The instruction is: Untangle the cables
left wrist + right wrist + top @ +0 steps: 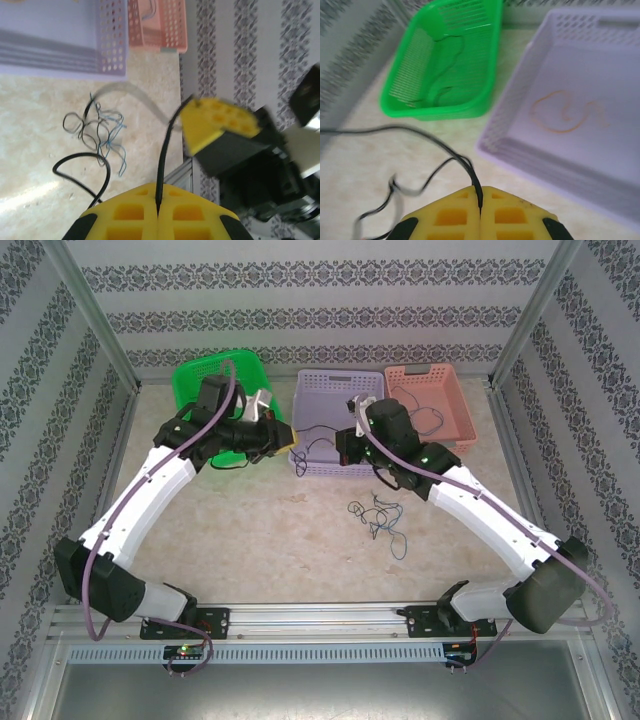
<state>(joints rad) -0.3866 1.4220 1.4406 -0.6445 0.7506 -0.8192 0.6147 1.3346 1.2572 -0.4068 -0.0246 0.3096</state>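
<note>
Top: beige marbled tabletop [250, 540], patterned wallpaper walls [300, 300]; cable tangle [378, 515] lies loose near the purple basket [340, 373].
Left wrist: left gripper [159, 212] closed tight on black cable [162, 150].
Right wrist: right gripper [480, 202] likewise pinches black cable above tabletop; green basket [435, 110] beyond.

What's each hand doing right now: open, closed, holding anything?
Left hand: closed, pinching the black cable.
Right hand: closed, pinching the same black cable.
</note>
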